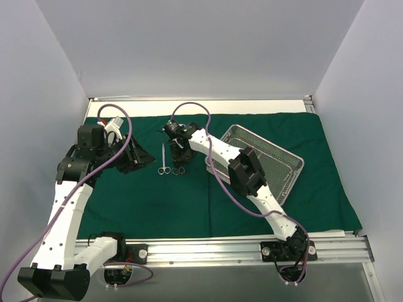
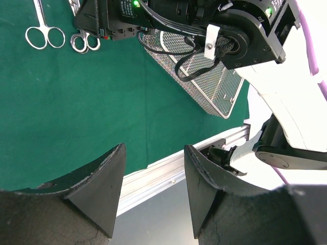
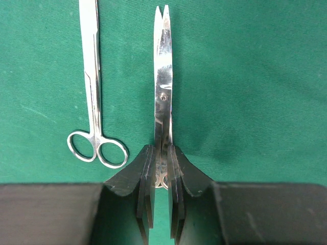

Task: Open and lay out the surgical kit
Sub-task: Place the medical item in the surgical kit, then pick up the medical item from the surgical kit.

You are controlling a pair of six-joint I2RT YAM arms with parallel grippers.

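Observation:
The dark green drape (image 1: 189,201) of the surgical kit lies spread flat over the table. On its right part stands the silver mesh tray (image 1: 277,157), set at an angle. One pair of steel scissors (image 3: 93,102) lies on the cloth, rings toward me. Just to their right my right gripper (image 3: 162,148) is shut on the shanks of a second pair of scissors (image 3: 163,76). Their blades point away, low over the cloth. My left gripper (image 2: 154,148) hangs open and holds nothing, over the drape's left part (image 1: 141,160), apart from both scissors.
The right arm (image 1: 249,173) reaches across the tray's near left corner. An aluminium rail (image 1: 252,248) runs along the table's near edge, just past the drape's hem. White walls close in the left, back and right sides.

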